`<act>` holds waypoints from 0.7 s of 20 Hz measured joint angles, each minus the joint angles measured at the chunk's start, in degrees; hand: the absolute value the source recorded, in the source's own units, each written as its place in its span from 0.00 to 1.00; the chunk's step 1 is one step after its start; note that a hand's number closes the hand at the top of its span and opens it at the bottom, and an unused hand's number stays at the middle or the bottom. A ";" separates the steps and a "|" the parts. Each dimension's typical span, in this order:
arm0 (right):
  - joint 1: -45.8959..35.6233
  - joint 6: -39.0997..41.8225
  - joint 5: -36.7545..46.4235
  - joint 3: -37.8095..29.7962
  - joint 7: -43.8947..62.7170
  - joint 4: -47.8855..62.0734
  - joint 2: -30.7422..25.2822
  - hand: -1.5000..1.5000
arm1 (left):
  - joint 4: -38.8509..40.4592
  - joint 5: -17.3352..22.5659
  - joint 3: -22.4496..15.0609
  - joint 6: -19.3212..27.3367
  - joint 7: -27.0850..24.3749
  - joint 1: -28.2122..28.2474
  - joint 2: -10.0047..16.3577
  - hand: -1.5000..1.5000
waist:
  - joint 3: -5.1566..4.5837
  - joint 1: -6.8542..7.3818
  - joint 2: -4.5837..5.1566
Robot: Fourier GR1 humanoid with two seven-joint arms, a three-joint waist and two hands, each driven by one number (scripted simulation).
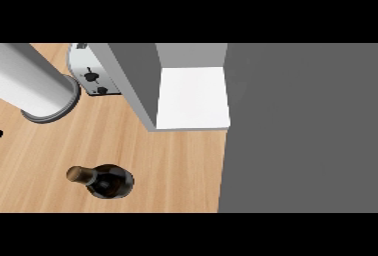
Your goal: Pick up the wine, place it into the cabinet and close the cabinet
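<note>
Head view shows me no hand at all, so I cannot tell if either one is spread or pinching, and I cannot say where things are next to a hand. The wine (103, 181) looks upright on the counter (177, 165), well apart from the open cabinet (192, 97), so I think the pick-up step is not yet done. Next I would bring a hand in to the wine, curl it round the dark body below the cork, and keep it upright on the way to the white shelf.
</note>
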 measured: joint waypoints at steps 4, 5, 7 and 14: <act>1.35 0.86 -0.03 -0.33 -1.79 0.15 0.26 0.00 | 5.25 -6.16 -3.30 -4.02 -2.49 -1.68 -2.65 0.00 | 0.00 0.10 0.00; 1.71 1.00 -0.04 -0.26 -2.01 0.16 0.31 0.00 | 6.89 -7.81 -4.01 -4.83 -3.11 -2.40 -3.12 0.00 | 0.00 0.08 0.00; 1.34 1.20 -0.10 -1.09 -1.81 0.22 0.32 0.00 | 9.48 -11.69 -5.67 -5.79 -4.48 -3.54 -4.57 0.00 | 0.00 0.16 0.03; 1.47 2.00 -0.22 -1.96 -2.12 0.51 0.88 0.00 | 19.41 -26.59 -6.08 -8.28 -15.13 -6.38 -9.18 0.00 | -0.01 0.28 0.05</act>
